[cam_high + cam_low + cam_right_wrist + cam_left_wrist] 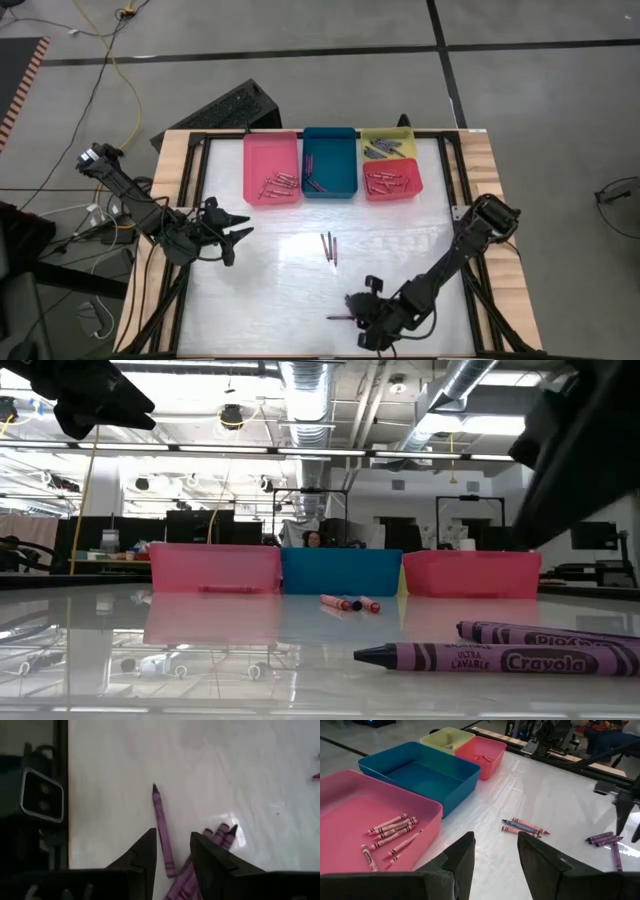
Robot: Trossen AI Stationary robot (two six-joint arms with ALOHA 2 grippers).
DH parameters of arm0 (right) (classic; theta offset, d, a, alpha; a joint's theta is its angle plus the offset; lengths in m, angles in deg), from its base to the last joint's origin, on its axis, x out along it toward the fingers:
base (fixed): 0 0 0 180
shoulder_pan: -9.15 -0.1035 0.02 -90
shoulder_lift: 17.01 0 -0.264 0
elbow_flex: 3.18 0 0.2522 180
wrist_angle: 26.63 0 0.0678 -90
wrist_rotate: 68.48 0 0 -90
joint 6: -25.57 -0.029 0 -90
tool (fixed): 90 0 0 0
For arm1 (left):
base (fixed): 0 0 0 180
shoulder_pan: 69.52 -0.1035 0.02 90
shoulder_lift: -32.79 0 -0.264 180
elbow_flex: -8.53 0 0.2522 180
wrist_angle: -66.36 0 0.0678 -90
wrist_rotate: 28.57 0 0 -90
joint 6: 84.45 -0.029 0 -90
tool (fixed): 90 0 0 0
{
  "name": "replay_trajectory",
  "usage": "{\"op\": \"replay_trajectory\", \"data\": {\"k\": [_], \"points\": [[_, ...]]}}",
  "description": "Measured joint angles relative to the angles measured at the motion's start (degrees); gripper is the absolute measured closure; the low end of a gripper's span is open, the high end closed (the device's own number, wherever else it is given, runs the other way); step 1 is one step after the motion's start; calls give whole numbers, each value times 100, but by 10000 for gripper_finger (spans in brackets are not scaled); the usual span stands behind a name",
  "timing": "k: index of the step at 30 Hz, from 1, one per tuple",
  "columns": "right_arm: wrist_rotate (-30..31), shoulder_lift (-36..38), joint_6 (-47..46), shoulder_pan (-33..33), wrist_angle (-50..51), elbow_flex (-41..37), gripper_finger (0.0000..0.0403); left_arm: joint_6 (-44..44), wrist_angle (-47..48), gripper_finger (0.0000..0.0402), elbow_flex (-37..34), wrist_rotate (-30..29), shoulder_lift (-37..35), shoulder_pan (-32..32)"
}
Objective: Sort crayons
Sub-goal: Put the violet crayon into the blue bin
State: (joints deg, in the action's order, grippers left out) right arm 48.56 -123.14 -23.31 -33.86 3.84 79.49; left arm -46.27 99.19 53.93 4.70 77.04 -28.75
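1. High view: four trays stand in a row at the table's far edge: a pink tray, a teal tray, a yellow tray and, just in front of it, a red tray. Each holds crayons; the separate sticks are too small to count here. Three loose crayons lie close together mid-table. The left gripper hovers over the table's left side, in front of the pink tray and well apart from those three, fingers parted, nothing between them. The right gripper is low at the near edge, with a purple crayon just beside its tip.

2. Low view: two purple crayons lie near the camera; the front one reads "Crayola". The three loose crayons lie farther back, before the teal tray, with the pink tray and red tray to either side. Dark arm parts hang in both upper corners.

3. Left wrist view: the pink tray holds about seven pink crayons. The three loose crayons lie beyond the parted fingers, not touching them. A purple bunch lies by the other arm.

4. Right wrist view: one purple crayon runs into the gap between the parted fingers; whether they touch it I cannot tell. At least three more purple crayons lie bunched beside the other finger. A camera block sits at the table's edge.
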Motion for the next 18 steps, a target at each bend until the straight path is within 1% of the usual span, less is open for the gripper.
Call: {"op": "replay_trajectory", "data": {"k": [2,6,14,18], "points": [[-82,0,-22,-43,158,-2,271,23,0,262,0,0,0,0],[-170,-7,-384,-39,498,-7,271,94,54,262,0,33,0,0],[-167,-27,-405,-36,556,-8,271,212,129,262,0,132,1,0],[-226,-302,-438,-29,598,-17,271,214,128,262,0,146,1,2]]}}
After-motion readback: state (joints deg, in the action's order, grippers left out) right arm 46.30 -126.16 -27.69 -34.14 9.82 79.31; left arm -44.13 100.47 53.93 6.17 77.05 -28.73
